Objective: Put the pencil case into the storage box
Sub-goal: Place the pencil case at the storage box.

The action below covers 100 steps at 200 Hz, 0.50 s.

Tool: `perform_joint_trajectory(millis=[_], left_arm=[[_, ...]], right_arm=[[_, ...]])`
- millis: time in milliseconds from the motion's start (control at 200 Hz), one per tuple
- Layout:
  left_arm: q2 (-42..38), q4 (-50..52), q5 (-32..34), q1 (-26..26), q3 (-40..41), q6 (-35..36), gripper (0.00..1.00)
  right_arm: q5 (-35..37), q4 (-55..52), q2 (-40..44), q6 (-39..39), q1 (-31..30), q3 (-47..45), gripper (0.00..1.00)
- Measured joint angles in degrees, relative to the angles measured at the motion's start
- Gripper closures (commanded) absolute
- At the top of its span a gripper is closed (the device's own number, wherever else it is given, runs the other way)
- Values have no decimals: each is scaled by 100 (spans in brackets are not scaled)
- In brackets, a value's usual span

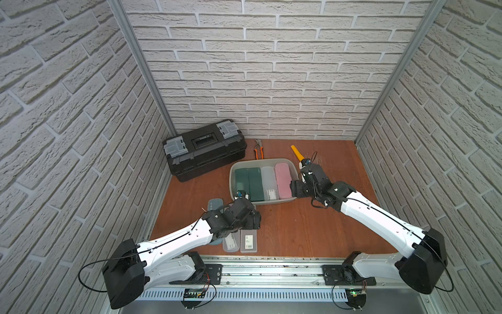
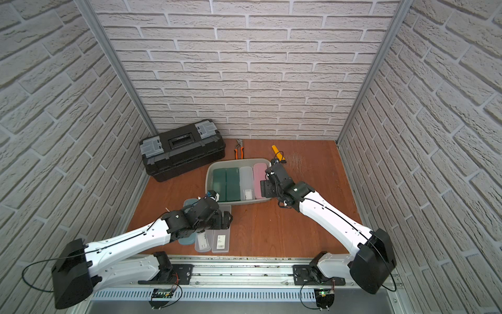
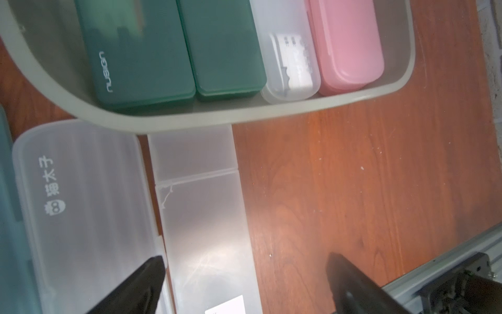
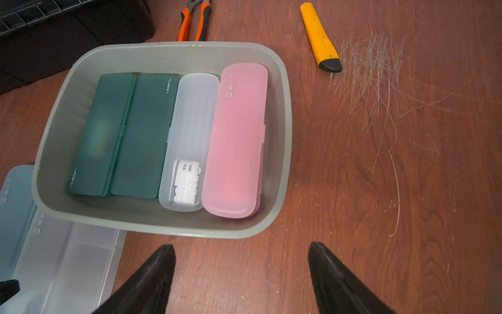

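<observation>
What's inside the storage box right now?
In the storage box, side by side: two green cases, a clear case with a paper slip inside, a pink case. What the green and pink ones hold is hidden.

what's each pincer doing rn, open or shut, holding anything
Left pincer: open, holding nothing, over the clear rectangular pencil case.
Right pincer: open, holding nothing, beside the storage box.

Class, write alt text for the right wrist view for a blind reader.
A grey-green storage box holds four pencil cases side by side: two dark green, one clear, one pink. The open right hand hovers over the wooden table beside it.
</observation>
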State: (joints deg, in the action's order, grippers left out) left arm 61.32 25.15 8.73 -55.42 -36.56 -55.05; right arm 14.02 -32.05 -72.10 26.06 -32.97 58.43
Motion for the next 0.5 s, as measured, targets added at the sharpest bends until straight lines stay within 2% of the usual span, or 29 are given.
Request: perform_joint_trajectory(millis=[100,290,500], left_arm=[[-153,105,219,-378,151,-317,2],[-155,299,581,-793,190,-723,1],[374,579,962,-1248,92,-1051,2]], right_arm=[[-164,-7,348,111,0,-470,19],[-511,-39,636,280,0,-1108,19],[-483,-254,916,326,-2,-1314,18]])
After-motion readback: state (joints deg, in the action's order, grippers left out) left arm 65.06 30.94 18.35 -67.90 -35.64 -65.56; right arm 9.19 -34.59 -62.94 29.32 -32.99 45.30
